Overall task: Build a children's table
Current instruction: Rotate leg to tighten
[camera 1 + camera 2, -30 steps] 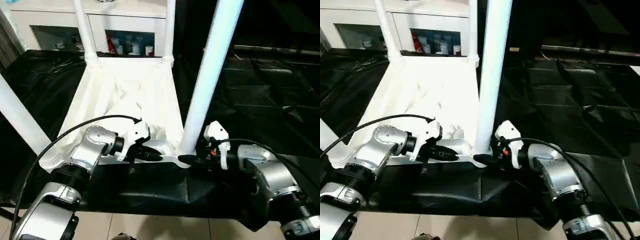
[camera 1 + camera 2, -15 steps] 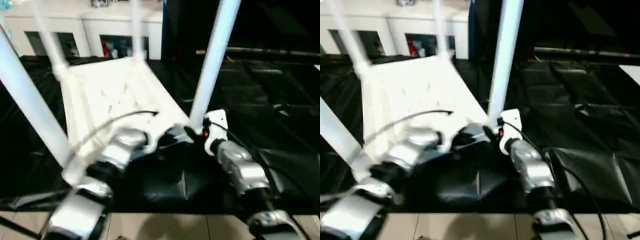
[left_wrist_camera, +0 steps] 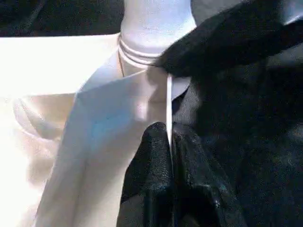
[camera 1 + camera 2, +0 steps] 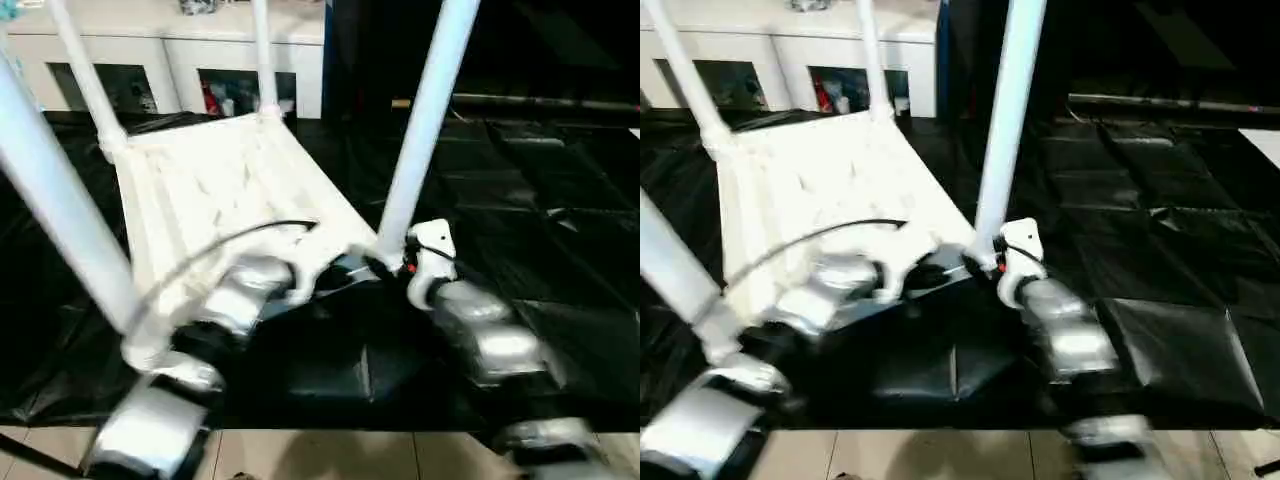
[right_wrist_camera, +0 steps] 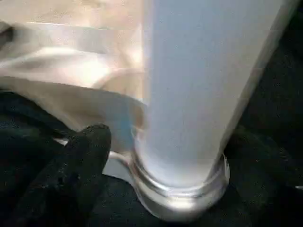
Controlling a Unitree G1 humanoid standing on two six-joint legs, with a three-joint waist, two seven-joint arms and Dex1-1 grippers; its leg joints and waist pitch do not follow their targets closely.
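Upside down on the black sheet (image 4: 520,200) lies the white plastic rectangular tabletop (image 4: 215,190), its ribbed underside facing up, with long white tubular legs standing up from its round corner sockets. Four legs are visible in the head views: two at the far corners, one at the near left, and the near right leg (image 4: 425,120), which matters now. Its long axis goes almost straight up, a little tilted to the right at the top.

Both tools meet at the foot of this leg. The left tool (image 4: 352,276) comes from the left along the near edge of the tabletop; its two black fingers (image 3: 156,189) are pressed together on the thin white rim beside the socket. The right tool (image 4: 985,262) comes from the right and is the nearer one to the leg itself. One of its fingers (image 5: 75,165) lies at one side of the leg's base; the other I cannot make out, so I cannot tell just how wide the tool stands, but it is open and not clamped on the leg.

Judging from this, the next move depends on the leg sitting straight in its socket while the left tool steadies the corner.

The head views give the full layout and the white cabinet (image 4: 180,40) behind; the wrist views give the ringed collar (image 5: 180,189) of the socket and the rim grip up close.
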